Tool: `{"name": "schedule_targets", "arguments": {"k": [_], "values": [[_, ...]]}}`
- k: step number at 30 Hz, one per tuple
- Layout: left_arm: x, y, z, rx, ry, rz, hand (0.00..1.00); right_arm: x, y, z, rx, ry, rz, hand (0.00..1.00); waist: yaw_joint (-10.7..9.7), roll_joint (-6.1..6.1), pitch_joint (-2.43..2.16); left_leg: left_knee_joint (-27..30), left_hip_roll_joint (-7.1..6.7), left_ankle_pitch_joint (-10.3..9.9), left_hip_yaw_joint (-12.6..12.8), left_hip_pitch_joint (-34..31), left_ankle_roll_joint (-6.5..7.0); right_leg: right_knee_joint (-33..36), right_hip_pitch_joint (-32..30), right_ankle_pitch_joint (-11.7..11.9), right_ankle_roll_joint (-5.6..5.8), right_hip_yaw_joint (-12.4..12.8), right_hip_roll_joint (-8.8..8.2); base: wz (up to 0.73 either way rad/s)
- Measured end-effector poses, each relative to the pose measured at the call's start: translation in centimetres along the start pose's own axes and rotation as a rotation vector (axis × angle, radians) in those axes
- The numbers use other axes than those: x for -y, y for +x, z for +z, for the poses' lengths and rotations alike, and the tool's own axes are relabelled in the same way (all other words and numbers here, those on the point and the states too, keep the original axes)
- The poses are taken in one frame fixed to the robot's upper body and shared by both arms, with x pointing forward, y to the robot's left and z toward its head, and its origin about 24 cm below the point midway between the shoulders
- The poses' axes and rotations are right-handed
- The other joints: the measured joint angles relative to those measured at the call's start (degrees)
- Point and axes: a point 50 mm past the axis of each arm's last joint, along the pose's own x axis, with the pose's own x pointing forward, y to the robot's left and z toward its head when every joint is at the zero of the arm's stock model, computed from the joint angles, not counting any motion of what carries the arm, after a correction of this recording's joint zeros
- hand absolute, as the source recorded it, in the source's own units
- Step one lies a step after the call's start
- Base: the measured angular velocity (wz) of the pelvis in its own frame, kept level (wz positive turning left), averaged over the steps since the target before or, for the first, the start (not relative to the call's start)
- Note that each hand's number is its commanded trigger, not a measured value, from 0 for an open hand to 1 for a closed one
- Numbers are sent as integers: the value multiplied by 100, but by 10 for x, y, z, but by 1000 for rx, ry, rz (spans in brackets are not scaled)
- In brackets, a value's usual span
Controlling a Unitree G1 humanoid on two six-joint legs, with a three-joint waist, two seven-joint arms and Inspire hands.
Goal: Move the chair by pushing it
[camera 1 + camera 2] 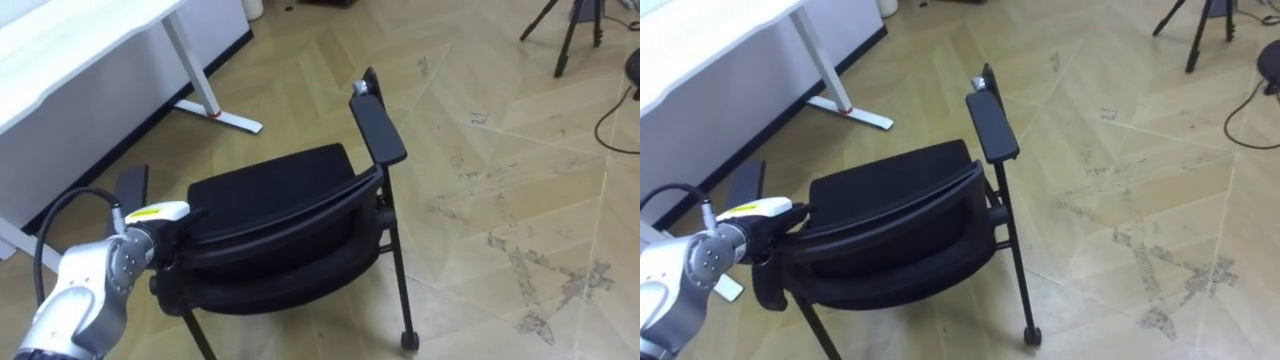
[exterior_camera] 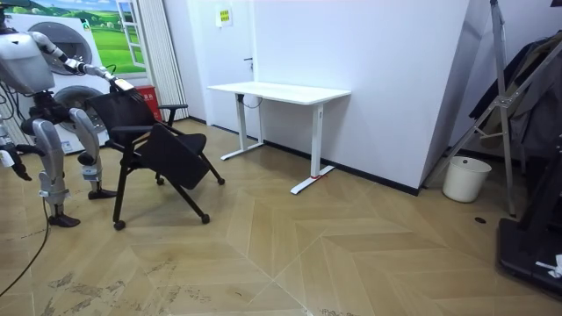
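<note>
Left hand [image 1: 168,248] at chair [image 1: 290,195] back corner, fingers unreadable; off-centre push may swing chair toward worktop [image 1: 70,35].

Over at nine o'clock the robot stands upright behind a black chair [image 2: 162,154], its left hand [image 2: 118,85] up at the top of the backrest. A white desk [image 2: 281,91] sits against the wall [image 2: 386,79] at twelve o'clock, a white bin [image 2: 465,178] at three.
</note>
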Motion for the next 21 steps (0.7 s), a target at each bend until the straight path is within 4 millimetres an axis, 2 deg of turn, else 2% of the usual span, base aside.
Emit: {"name": "schedule_targets", "arguments": {"k": [7,15,18,21], "values": [[0,0,0,-13,40,10,100,-1,-1,13,58,2,5,0,-3,-42,5,22,30,0,1,1,0,42,-10,-14,-9,0,19,0],[1,0,1,-6,37,108,100,-1,-1,6,42,1,5,0,-13,-139,5,54,31,-1,6,-19,0,49,-14,-13,-11,1,19,0],[2,0,1,-5,31,132,100,0,-1,5,40,0,0,0,-17,-134,3,60,31,-1,7,-30,-1,48,-16,-12,-13,0,19,0],[3,0,3,2,25,161,100,0,-1,5,39,-1,-7,0,-15,-94,-24,61,29,-2,9,-42,-2,53,-19,-8,-18,1,19,0]]}}
